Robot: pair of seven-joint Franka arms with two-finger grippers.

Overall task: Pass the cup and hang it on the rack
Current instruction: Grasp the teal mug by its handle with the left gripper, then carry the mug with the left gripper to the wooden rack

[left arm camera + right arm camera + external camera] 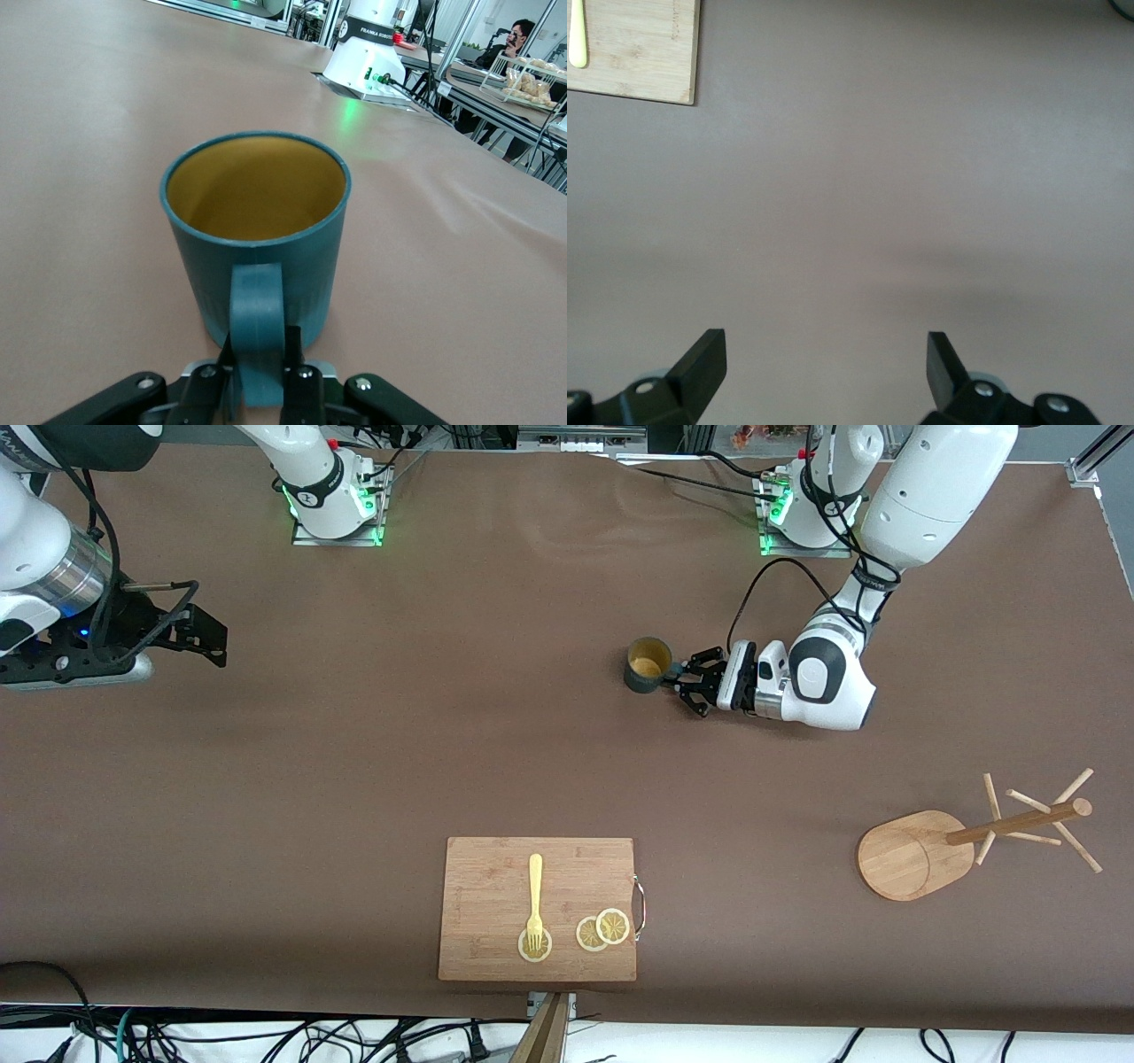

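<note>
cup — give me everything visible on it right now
The cup is a small dark teal mug with a yellowish-tan inside, glossy like glazed ceramic or plastic, apparently empty. It stands upright on the brown table, toward the left arm's end and farther from the front camera than the cutting board. Its one side handle faces the left gripper, whose fingers are shut on that handle. Nothing else touches it.

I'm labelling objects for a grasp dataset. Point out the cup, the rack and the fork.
cup (pixel 266 266), left wrist view, on its teal outer wall above the handle.
rack (pixel 904 856), front view, on its flat rounded base.
fork (pixel 535 886), front view, on its yellow handle, lying on the cutting board.
</note>
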